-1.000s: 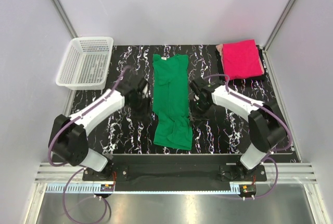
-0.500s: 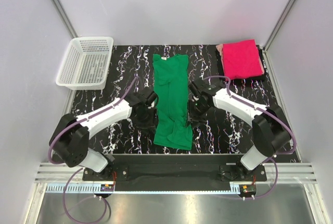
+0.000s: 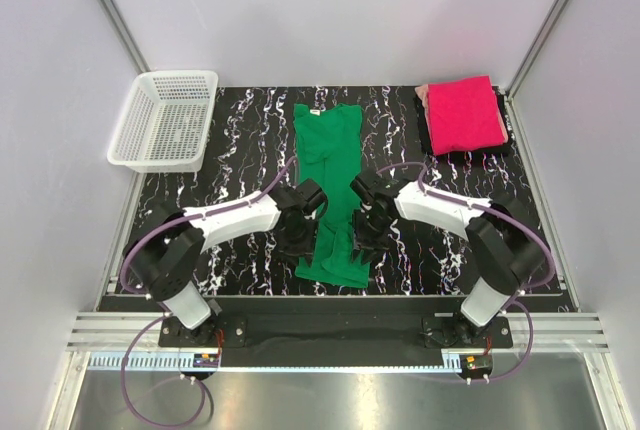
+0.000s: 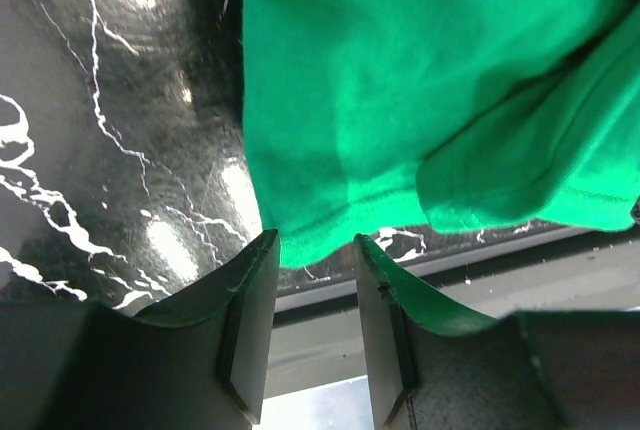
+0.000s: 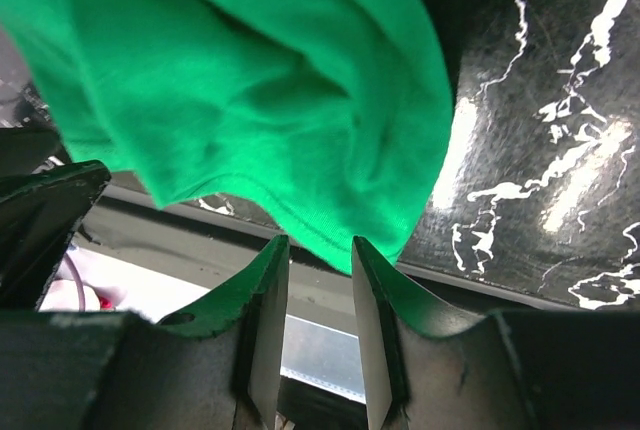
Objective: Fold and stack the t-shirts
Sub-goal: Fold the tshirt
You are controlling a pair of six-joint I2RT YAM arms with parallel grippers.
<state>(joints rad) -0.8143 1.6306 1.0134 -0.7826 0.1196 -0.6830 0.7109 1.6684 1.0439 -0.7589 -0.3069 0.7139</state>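
- Left gripper: fingers slightly spread, empty, at green shirt near-left hem.
- Right gripper: likewise spread, empty, near-right hem.
- Shirts: green shirt along table middle; pink shirt folded, far-right corner.
- One basket: far-left corner.

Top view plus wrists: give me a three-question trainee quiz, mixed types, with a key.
1. True or false: the pink t-shirt lies spread flat in the middle of the table.
2. Which part of the green t-shirt are the left hand and right hand at? A) collar B) near hem C) sleeves
3. Fill in: the white mesh basket sits at the far ___ corner of the table.

Key:
1. False. It lies folded at the far right corner.
2. B
3. left
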